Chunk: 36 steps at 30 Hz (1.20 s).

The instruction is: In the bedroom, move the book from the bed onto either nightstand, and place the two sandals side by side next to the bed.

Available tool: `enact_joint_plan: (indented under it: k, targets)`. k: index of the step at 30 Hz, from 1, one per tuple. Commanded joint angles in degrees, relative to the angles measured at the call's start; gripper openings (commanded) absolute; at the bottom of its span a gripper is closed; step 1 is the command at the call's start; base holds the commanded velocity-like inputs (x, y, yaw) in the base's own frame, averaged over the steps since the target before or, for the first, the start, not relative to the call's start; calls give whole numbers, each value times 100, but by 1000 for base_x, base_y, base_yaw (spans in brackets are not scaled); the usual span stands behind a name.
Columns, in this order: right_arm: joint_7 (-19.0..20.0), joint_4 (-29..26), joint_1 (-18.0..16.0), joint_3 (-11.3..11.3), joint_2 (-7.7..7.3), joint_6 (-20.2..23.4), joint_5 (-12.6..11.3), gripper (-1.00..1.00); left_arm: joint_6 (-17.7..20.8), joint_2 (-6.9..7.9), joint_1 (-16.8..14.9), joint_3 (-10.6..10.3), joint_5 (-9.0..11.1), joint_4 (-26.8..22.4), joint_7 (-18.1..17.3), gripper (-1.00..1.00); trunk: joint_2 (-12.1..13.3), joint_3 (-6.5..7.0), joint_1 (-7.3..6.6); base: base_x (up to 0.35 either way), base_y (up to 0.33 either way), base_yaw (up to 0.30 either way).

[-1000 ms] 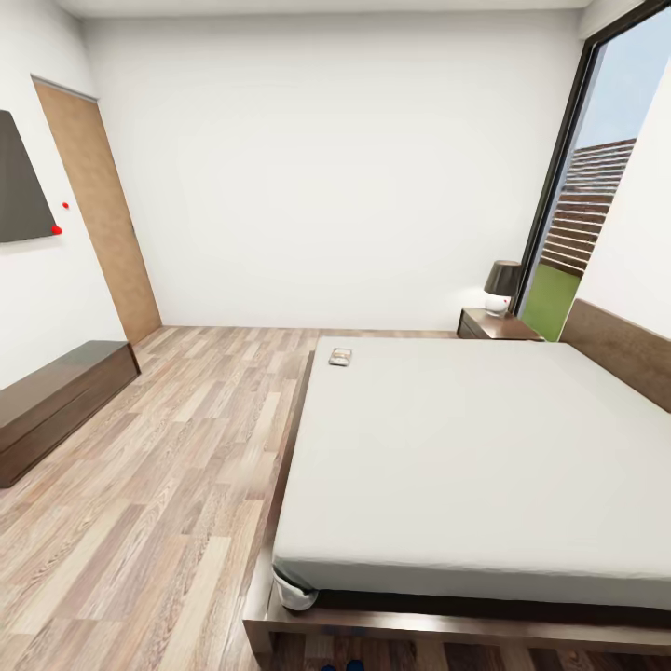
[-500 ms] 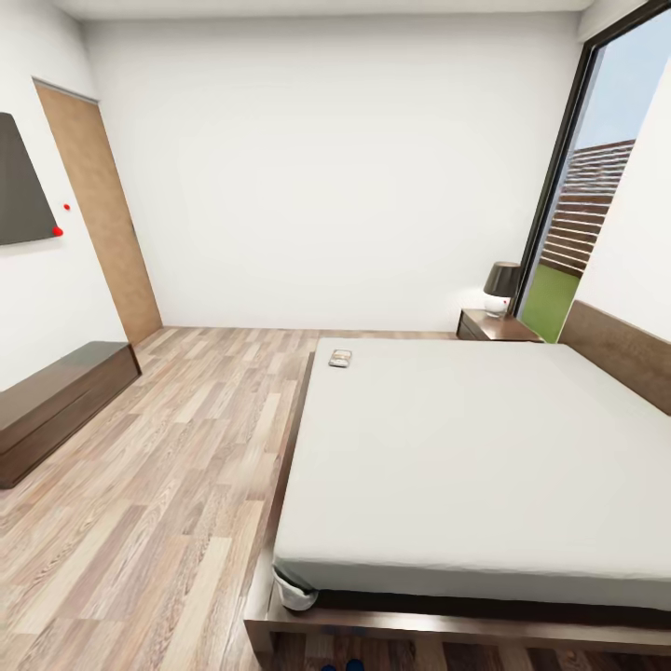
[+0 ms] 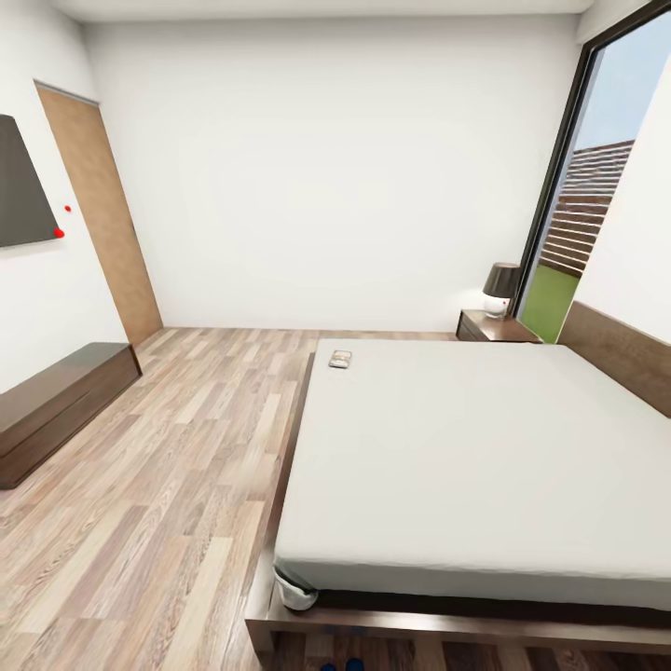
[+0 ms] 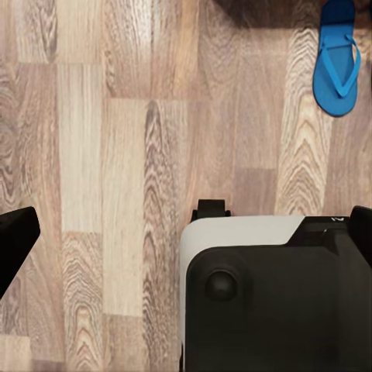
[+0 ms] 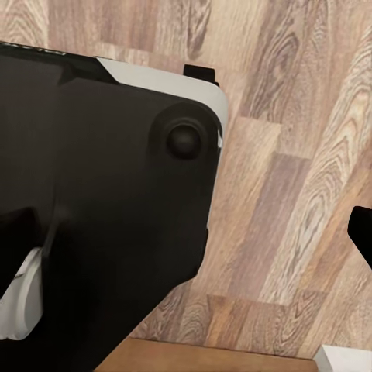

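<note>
Looking down the bedroom from my head camera, I see the bed (image 3: 485, 457) with its white mattress taking up the right half of the view, its dark frame on the wood-plank floor (image 3: 177, 438). The book (image 3: 340, 359) lies flat on the mattress near the far left corner, close to the edge. Beyond the bed's far side stands the nightstand (image 3: 494, 327) with a dark-shaded lamp (image 3: 502, 287) on it, next to the tall window (image 3: 596, 205). A long dark TV cabinet (image 3: 56, 403) runs along the left wall under a wall-mounted screen (image 3: 20, 182), and a brown door (image 3: 102, 214) stands past it.

My left wrist camera looks straight down at the floor beside my base (image 4: 271, 298), where one blue sandal (image 4: 338, 66) lies flat, well apart from it. Only dark finger edges show, so I cannot tell how far either my left pincer or my right pincer is open; nothing shows between the fingers.
</note>
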Motion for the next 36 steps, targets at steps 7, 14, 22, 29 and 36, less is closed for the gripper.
enact_joint_plan:
  k: [7, 14, 22, 29, 36]
  targets:
    - [28, 12, -9, 42, 47, 3, -62, 100, 5, 12, 38, -46, 27, 9, 19, 100, 273, 116, -152, 0, 0, 0]
    - [32, 14, -9, 43, 62, 8, -60, 100, 6, 42, 149, -45, 26, 11, 2, 100, 554, 242, -306, 0, 0, 0]
    - [33, 13, -9, 39, 55, 4, -65, 100, -38, 51, 383, -50, 26, 8, -113, 100, 674, 296, -372, 0, 0, 0]
    - [33, 12, -9, 35, 30, -5, -62, 100, -13, 52, 530, -48, 25, 8, -260, 100, 674, 296, -372, 0, 0, 0]
    - [33, 18, -9, 37, 21, -13, -65, 100, 2, 77, 652, -45, 28, 12, -289, 100, 674, 296, -372, 0, 0, 0]
